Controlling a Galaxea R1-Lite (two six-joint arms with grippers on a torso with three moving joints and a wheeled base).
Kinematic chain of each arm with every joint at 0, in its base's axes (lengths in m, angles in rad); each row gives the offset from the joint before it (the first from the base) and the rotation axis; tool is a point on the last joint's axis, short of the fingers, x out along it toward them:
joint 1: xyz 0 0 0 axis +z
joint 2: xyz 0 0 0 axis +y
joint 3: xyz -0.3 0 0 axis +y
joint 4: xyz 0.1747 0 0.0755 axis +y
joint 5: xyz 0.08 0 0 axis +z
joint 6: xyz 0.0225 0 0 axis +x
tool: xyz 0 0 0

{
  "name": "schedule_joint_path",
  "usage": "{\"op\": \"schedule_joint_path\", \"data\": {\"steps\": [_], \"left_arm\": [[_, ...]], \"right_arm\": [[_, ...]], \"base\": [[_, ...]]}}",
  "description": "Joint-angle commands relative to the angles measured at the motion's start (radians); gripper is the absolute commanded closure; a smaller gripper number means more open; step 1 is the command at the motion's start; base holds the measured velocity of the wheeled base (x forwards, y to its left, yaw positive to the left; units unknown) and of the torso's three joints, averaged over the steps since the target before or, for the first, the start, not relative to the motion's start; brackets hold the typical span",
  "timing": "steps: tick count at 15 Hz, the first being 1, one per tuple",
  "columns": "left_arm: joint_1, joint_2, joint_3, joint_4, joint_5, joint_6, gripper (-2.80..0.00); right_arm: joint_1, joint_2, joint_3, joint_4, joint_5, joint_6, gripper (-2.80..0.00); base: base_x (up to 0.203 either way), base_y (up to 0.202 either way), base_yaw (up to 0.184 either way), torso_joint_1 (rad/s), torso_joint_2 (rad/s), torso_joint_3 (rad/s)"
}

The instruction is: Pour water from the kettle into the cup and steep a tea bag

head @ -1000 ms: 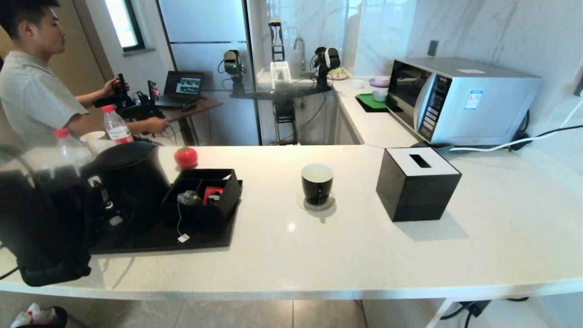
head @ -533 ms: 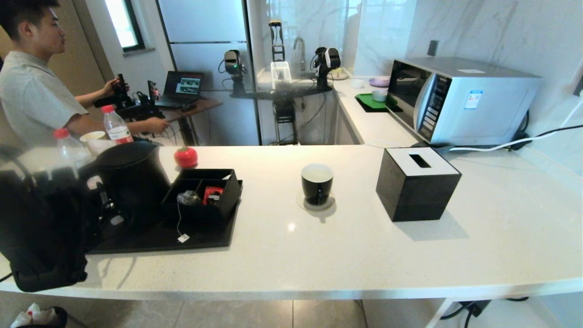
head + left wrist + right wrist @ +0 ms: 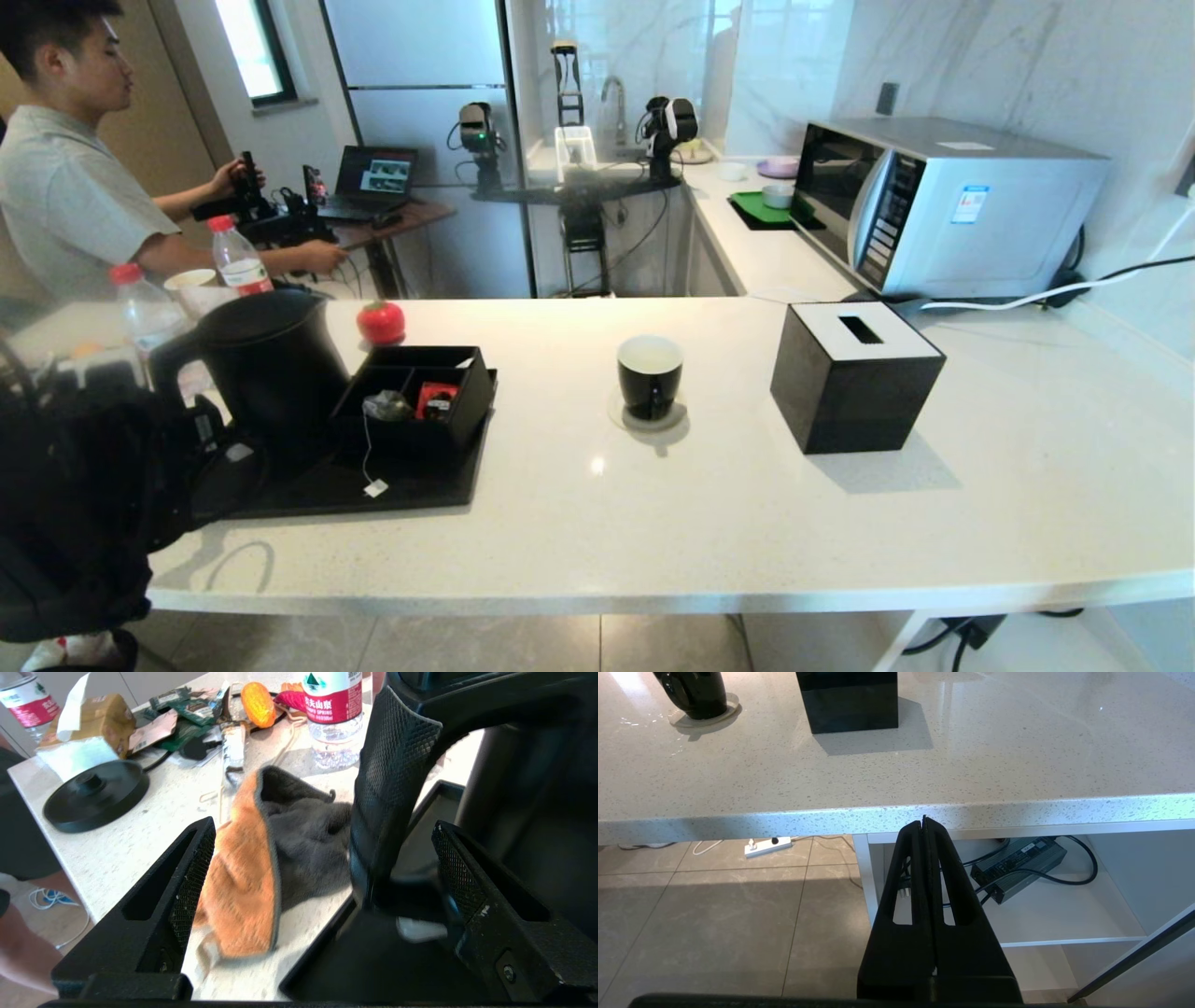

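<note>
The black kettle (image 3: 271, 364) stands upright on the black tray (image 3: 420, 485) at the counter's left. My left gripper (image 3: 322, 828) is open at the kettle's handle (image 3: 392, 788). The handle shows between the spread fingers, with a wide gap on one side. The black cup (image 3: 650, 373) with a white inside sits on a clear coaster mid-counter. The tea bag (image 3: 385, 405) lies in the black box (image 3: 467, 411) on the tray, and its string runs down to the tag (image 3: 376, 487). My right gripper (image 3: 924, 821) is shut and empty, parked below the counter's front edge.
A black tissue box (image 3: 854, 373) stands right of the cup, with a microwave (image 3: 943, 201) behind it. A red ornament (image 3: 381, 321), two bottles (image 3: 241, 257) and an orange-grey cloth (image 3: 252, 858) surround the kettle. The kettle's base (image 3: 96, 795) lies further left. A person sits at far left.
My left arm has drawn back to the left, away from the kettle, and its fingers have spread wider. The kettle stays on the tray. The right arm has not moved.
</note>
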Motion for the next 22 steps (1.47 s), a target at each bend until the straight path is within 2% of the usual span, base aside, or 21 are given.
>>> {"op": "schedule_joint_path", "data": {"steps": [1, 9, 10, 14, 19, 22], "left_arm": [[-0.008, -0.053, 0.054, -0.048, 0.004, 0.000, -2.80], [-0.079, -0.248, 0.319, -0.048, 0.008, -0.028, -2.80], [-0.084, -0.271, 0.345, -0.048, 0.008, -0.029, 0.00], [-0.123, -0.356, 0.433, -0.048, 0.009, -0.028, 0.00], [-0.162, -0.446, 0.436, -0.048, 0.004, -0.019, 0.00], [-0.198, -0.510, 0.434, -0.048, 0.003, 0.026, 0.00]], "right_arm": [[0.000, 0.001, 0.000, 0.001, -0.001, 0.001, 0.00], [0.000, 0.001, 0.000, 0.001, 0.000, 0.000, 0.00], [0.000, 0.001, 0.000, 0.001, 0.000, 0.001, 0.00], [0.000, 0.001, 0.000, 0.001, -0.001, 0.001, 0.00], [0.000, 0.001, 0.000, 0.001, 0.000, 0.001, 0.00], [0.000, 0.001, 0.000, 0.001, 0.000, 0.000, 0.00]], "base": [[0.000, 0.000, 0.000, 0.000, 0.00, 0.000], [0.000, 0.000, 0.000, 0.000, 0.00, 0.000], [0.000, 0.000, 0.000, 0.000, 0.00, 0.000], [0.000, 0.000, 0.000, 0.000, 0.00, 0.000], [0.000, 0.000, 0.000, 0.000, 0.00, 0.000], [0.000, 0.000, 0.000, 0.000, 0.00, 0.000]]}}
